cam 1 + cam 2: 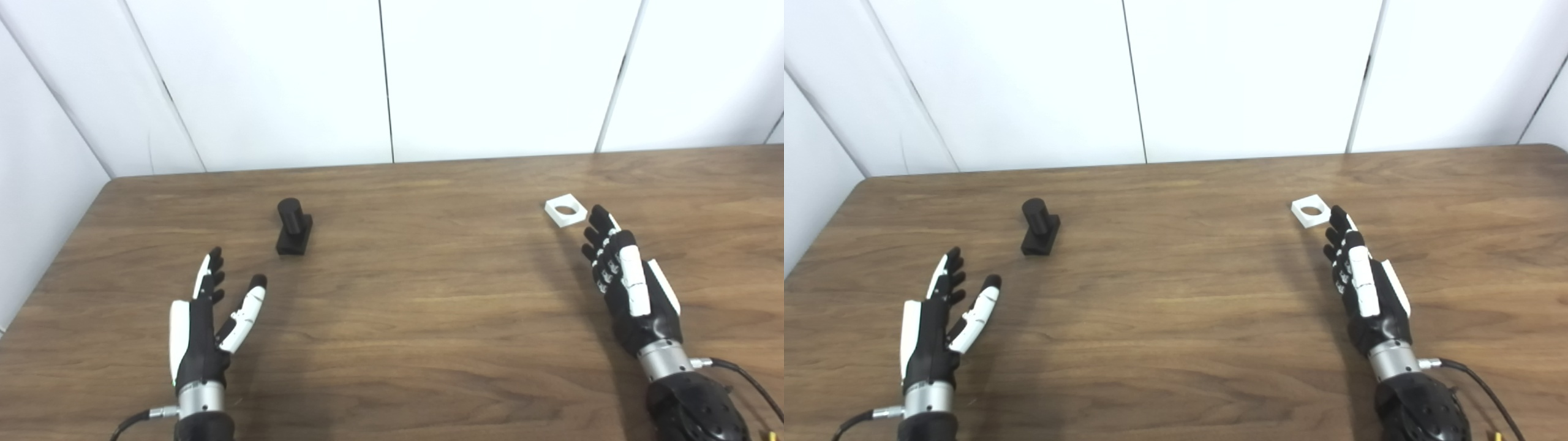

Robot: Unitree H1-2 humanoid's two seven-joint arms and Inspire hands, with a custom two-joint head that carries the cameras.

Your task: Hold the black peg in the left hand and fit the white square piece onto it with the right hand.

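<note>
Nearest the camera, the two wrists came in from the bottom edge over the wooden table (392, 318). Taking the black peg (294, 228) as landmark: it stood upright on its dark rectangular base on the table's left half, free of either hand.

Below the peg and a little to its left, nearer the camera, the left hand (208, 318) hovered with its fingers (211, 269) extended and the thumb spread off to the side, holding nothing. A clear stretch of wood lay between its fingertips and the peg's base.

Far to the right of the peg, at about the same depth on the table, the white square piece (566, 210) lay flat, its round hole facing up. The right hand (631, 288) reached toward it from the near side, fingers straight and close alongside one another, empty, their tips just beside the piece's near corner; actual contact could not be judged.
</note>
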